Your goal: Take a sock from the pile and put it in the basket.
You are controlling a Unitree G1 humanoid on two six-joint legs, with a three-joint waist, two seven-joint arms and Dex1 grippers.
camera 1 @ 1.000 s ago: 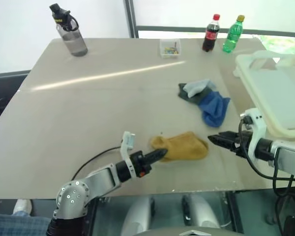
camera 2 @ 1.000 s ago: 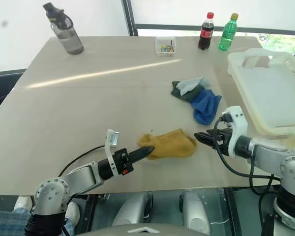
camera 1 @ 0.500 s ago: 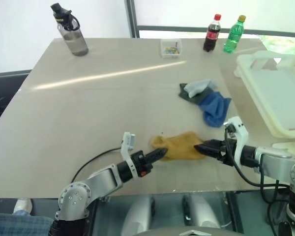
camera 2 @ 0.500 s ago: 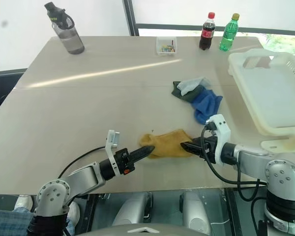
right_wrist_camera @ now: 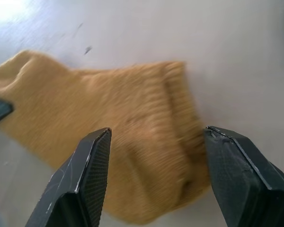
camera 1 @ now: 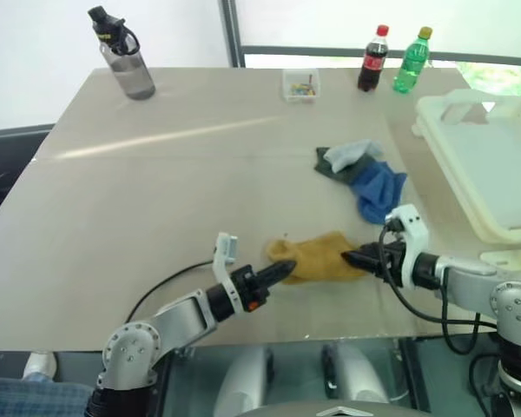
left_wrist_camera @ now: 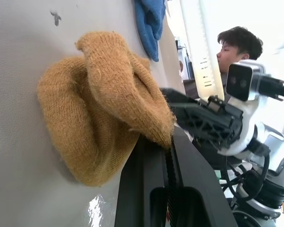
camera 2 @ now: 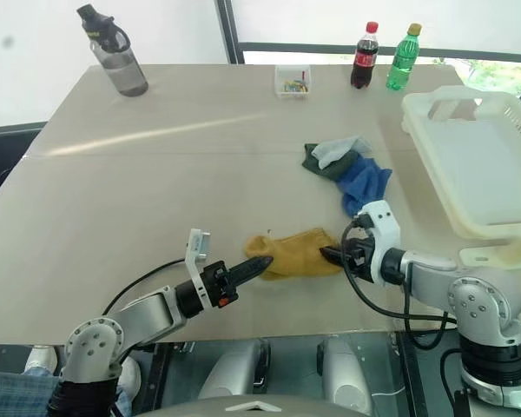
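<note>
Socks in a small pile (camera 1: 360, 178) lie on the desk (camera 1: 174, 182) toward its right side in the left eye view: a pale grey one and a dark green-grey one at the top, a bright blue one below them. A mustard-yellow sock (camera 1: 317, 258) lies apart from them, nearer the front edge. The left claw (camera 1: 282, 272) has its black fingers pinched shut on that sock's left end. The right claw (camera 1: 352, 259) sits at the sock's right end. The cream-white basket (camera 1: 486, 165) stands at the desk's right edge, beyond the right arm. Along the far edge stand a grey water bottle (camera 1: 122, 54), a small clear box (camera 1: 300, 84), a cola bottle (camera 1: 371, 59) and a green bottle (camera 1: 409, 61).

From the left wrist, the closed fingers (left_wrist_camera: 180, 184) grip a fold of the mustard sock, with the other claw just behind it and a person (left_wrist_camera: 239, 47) in the background.

From the right wrist, the two fingers (right_wrist_camera: 80, 184) stand wide apart, either side of the sock's cuff end, not closed on it.
</note>
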